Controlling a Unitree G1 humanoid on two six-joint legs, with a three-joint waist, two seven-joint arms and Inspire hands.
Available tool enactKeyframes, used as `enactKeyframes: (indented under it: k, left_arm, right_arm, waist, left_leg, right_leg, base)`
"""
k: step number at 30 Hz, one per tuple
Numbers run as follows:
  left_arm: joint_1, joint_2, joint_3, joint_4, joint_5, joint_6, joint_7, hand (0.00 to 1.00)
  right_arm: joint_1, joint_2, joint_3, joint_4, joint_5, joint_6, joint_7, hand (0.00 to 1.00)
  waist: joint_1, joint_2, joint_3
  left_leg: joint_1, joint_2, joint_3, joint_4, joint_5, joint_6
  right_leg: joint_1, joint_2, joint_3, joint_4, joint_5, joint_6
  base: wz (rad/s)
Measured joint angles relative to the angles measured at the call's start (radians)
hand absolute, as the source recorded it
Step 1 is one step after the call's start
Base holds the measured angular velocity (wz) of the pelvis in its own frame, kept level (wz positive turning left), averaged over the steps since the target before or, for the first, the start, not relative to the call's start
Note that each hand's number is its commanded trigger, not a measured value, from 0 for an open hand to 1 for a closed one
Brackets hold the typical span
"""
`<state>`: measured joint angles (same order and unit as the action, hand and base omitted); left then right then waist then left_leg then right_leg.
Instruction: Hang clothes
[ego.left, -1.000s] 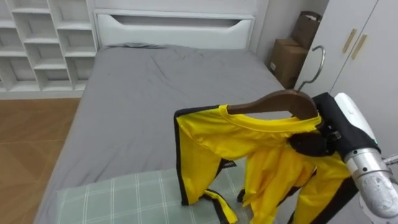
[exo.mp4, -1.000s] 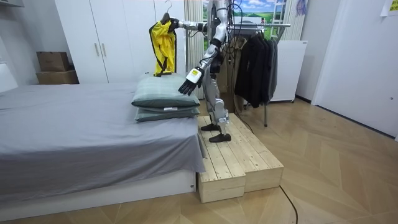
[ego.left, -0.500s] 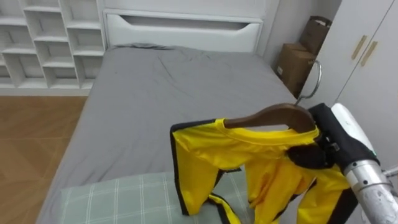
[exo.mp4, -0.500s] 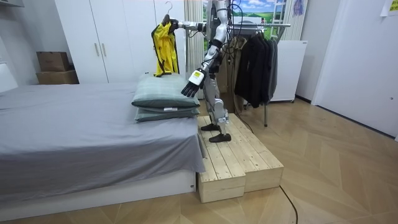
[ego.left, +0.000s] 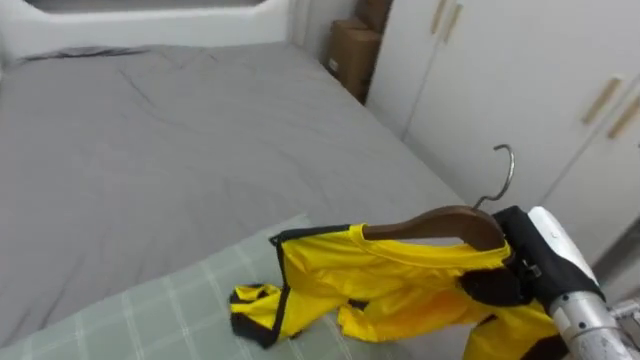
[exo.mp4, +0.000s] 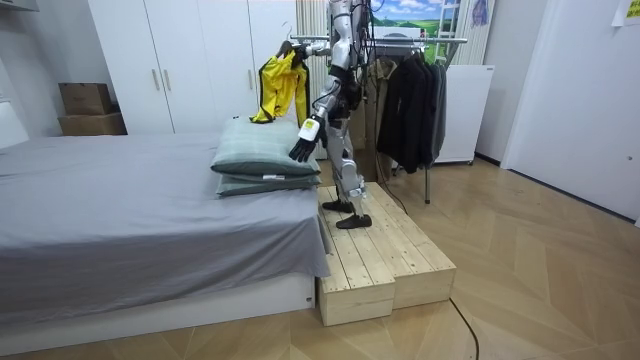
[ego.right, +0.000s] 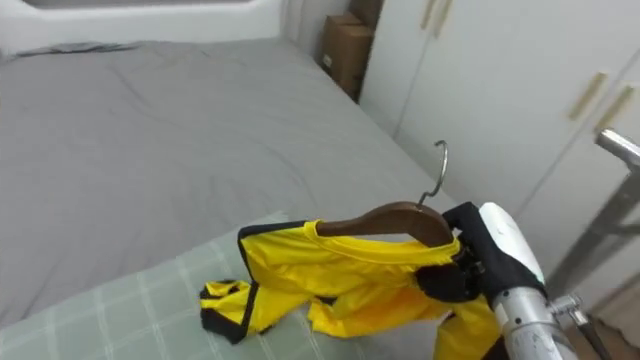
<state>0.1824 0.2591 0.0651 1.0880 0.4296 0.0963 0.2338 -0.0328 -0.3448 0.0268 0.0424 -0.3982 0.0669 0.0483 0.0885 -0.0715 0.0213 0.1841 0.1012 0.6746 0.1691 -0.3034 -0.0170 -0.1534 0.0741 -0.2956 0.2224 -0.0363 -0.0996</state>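
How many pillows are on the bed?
2. The top pillow, green checked, lies on the bottom pillow; both are stacked at the end of the bed near the robot. More may be hidden out of view.

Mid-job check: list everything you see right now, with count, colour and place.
garment: one, yellow with black trim, draped on the hanger
hanger: one, brown wood, in the right hand
pillows: two, pale green, stacked at the bed's end
bed: one, grey, before the robot
boxes: two, brown, beside the wardrobe
wardrobe: one, white, beside the bed
dark clothes: several, black, on a rack beside the robot
platform: one, pale wood, under the robot
right hand: one, black, gripping the hanger
left hand: one, black, open, low beside the pillows
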Motion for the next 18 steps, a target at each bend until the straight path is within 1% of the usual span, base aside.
enactKeyframes:
  k: [1, 2, 3, 4, 5, 6, 7, 8, 9, 10, 11, 12, 13, 14, 15, 16, 17, 18]
  left_arm:
    - [-0.003, -0.002, -0.001, 0.006, -0.006, 0.011, 0.003, 0.0]
    - [-0.004, -0.009, -0.001, 0.014, -0.006, 0.033, 0.005, 0.0]
    - [-0.004, -0.012, -0.001, 0.014, -0.006, 0.057, 0.002, 0.0]
    - [-0.004, -0.01, -0.001, 0.014, -0.006, 0.066, 0.001, 0.0]
    - [-0.007, -0.002, 0.002, 0.014, -0.005, 0.084, -0.002, 0.0]
    - [-0.01, -0.002, 0.016, 0.014, -0.004, 0.106, -0.003, 0.0]
    - [-0.01, -0.003, 0.023, 0.014, -0.004, 0.116, -0.003, 0.0]
    - [-0.01, -0.004, 0.039, 0.016, -0.004, 0.136, -0.002, 0.0]
    - [-0.01, 0.006, 0.054, 0.017, -0.004, 0.151, -0.002, 0.0]
    - [-0.01, 0.012, 0.054, 0.018, -0.004, 0.161, -0.002, 0.0]
    - [-0.009, 0.02, 0.053, 0.019, -0.005, 0.18, -0.002, 0.0]
    - [-0.009, 0.025, 0.053, 0.018, -0.005, 0.197, -0.002, 0.0]
    - [-0.009, 0.027, 0.053, 0.017, -0.005, 0.209, -0.002, 0.0]
    - [-0.009, 0.028, 0.054, 0.014, -0.003, 0.233, -0.001, 0.0]
    - [-0.009, 0.03, 0.055, 0.014, -0.003, 0.259, 0.002, 0.0]
    - [-0.008, 0.029, 0.056, 0.015, -0.004, 0.27, 0.003, 0.0]
    - [-0.002, 0.024, 0.065, 0.015, -0.004, 0.29, 0.006, 0.0]
    - [0.009, 0.017, 0.08, 0.015, -0.006, 0.301, 0.014, 0.0]
  right_arm:
    - [0.0, 0.002, 0.004, 0.007, -0.001, 0.003, 0.006, 1.0]
    - [0.0, 0.002, 0.012, 0.015, -0.001, 0.02, 0.018, 1.0]
    - [0.0, 0.003, 0.015, 0.023, 0.0, 0.033, 0.021, 1.0]
    - [-0.002, 0.003, 0.019, 0.023, 0.0, 0.036, 0.021, 1.0]
    - [-0.011, 0.005, 0.029, 0.023, 0.0, 0.036, 0.022, 1.0]
    - [-0.016, 0.005, 0.032, 0.023, 0.0, 0.036, 0.028, 1.0]
    - [-0.022, 0.005, 0.032, 0.023, -0.001, 0.036, 0.031, 1.0]
    - [-0.033, 0.005, 0.032, 0.022, 0.0, 0.036, 0.031, 1.0]
    - [-0.045, 0.008, 0.032, 0.022, 0.001, 0.035, 0.031, 1.0]
    - [-0.05, 0.008, 0.031, 0.022, 0.0, 0.035, 0.031, 1.0]
    - [-0.06, 0.008, 0.028, 0.021, 0.003, 0.035, 0.031, 1.0]
    - [-0.073, 0.008, 0.027, 0.018, 0.008, 0.035, 0.031, 1.0]
    - [-0.078, 0.008, 0.028, 0.016, 0.008, 0.035, 0.031, 1.0]
    - [-0.092, 0.009, 0.032, 0.015, 0.0, 0.035, 0.031, 1.0]
    - [-0.1, 0.014, 0.037, 0.015, -0.01, 0.036, 0.03, 1.0]
    - [-0.102, 0.015, 0.041, 0.015, -0.017, 0.036, 0.029, 1.0]
    - [-0.106, 0.015, 0.052, 0.014, -0.032, 0.039, 0.028, 1.0]
    - [-0.105, 0.013, 0.067, 0.014, -0.036, 0.047, 0.024, 1.0]
  waist:
    - [0.006, 0.007, 0.0027]
    - [0.002, 0.015, 0.0072]
    - [0.0, 0.014, 0.0025]
    - [0.0, 0.011, 0.0016]
    - [-0.002, -0.001, 0.0029]
    - [-0.008, -0.001, 0.0023]
    - [-0.011, 0.001, 0.0016]
    - [-0.015, 0.005, 0.0002]
    - [-0.025, 0.003, 0.0007]
    - [-0.031, 0.001, 0.0001]
    - [-0.04, 0.0, -0.0007]
    - [-0.051, -0.001, -0.0007]
    - [-0.053, 0.001, -0.0011]
    - [-0.053, 0.008, 0.0004]
    - [-0.053, 0.009, 0.0005]
    - [-0.052, 0.008, 0.0001]
    - [-0.046, 0.008, 0.0]
    - [-0.036, 0.004, -0.0001]
  left_leg:
    - [0.003, 0.008, 0.024, 0.001, -0.001, -0.004]
    - [0.019, 0.01, 0.049, 0.001, -0.002, -0.01]
    - [0.025, 0.005, 0.068, 0.009, -0.007, -0.017]
    - [0.023, 0.006, 0.076, 0.022, -0.01, -0.021]
    - [0.018, 0.01, 0.085, 0.058, -0.013, -0.028]
    - [0.011, 0.022, 0.088, 0.083, -0.005, -0.041]
    - [0.008, 0.027, 0.088, 0.098, -0.004, -0.043]
    - [0.007, 0.043, 0.087, 0.121, -0.003, -0.044]
    - [0.003, 0.064, 0.086, 0.149, -0.003, -0.044]
    - [0.0, 0.074, 0.086, 0.164, -0.003, -0.044]
    - [-0.01, 0.094, 0.084, 0.207, -0.003, -0.045]
    - [-0.032, 0.12, 0.069, 0.282, -0.003, -0.044]
    - [-0.044, 0.136, 0.059, 0.325, -0.002, -0.044]
    - [-0.067, 0.171, 0.038, 0.419, 0.004, -0.045]
    - [-0.091, 0.185, -0.017, 0.494, 0.028, -0.042]
    - [-0.103, 0.185, -0.052, 0.523, 0.048, -0.036]
    - [-0.126, 0.179, -0.115, 0.581, 0.1, -0.027]
    - [-0.151, 0.153, -0.189, 0.603, 0.119, -0.015]
  right_leg:
    - [-0.004, -0.007, -0.028, 0.027, -0.026, 0.015]
    - [-0.006, -0.072, -0.099, 0.142, -0.093, 0.015]
    - [0.0, -0.148, -0.109, 0.221, -0.149, 0.036]
    - [0.004, -0.178, -0.103, 0.234, -0.167, 0.056]
    - [-0.008, -0.186, -0.079, 0.224, -0.176, 0.062]
    - [-0.012, -0.173, -0.058, 0.218, -0.171, 0.054]
    - [-0.009, -0.163, -0.053, 0.207, -0.168, 0.05]
    - [0.001, -0.136, -0.041, 0.184, -0.161, 0.039]
    - [0.011, -0.117, -0.036, 0.162, -0.153, 0.028]
    - [0.015, -0.107, -0.034, 0.154, -0.152, 0.025]
    - [0.016, -0.099, -0.023, 0.151, -0.152, 0.017]
    - [0.013, -0.087, -0.009, 0.154, -0.158, 0.008]
    - [0.013, -0.081, -0.001, 0.156, -0.162, 0.005]
    - [0.013, -0.064, 0.023, 0.162, -0.167, -0.005]
    - [0.016, -0.053, 0.065, 0.17, -0.172, -0.013]
    - [0.018, -0.05, 0.086, 0.173, -0.173, -0.017]
    - [0.033, -0.037, 0.133, 0.171, -0.171, -0.026]
    - [0.041, -0.033, 0.188, 0.17, -0.17, -0.03]
  base:
    - [-0.66]
    - [-0.49]
    - [-0.44]
    - [-0.46]
    - [-0.41]
    - [-0.41]
    - [-0.42]
    - [-0.47]
    - [-0.41]
    - [-0.33]
    - [-0.26]
    - [-0.3]
    - [-0.46]
    - [-0.66]
    - [-0.76]
    - [-0.91]
    - [-1.11]
    - [-1.12]
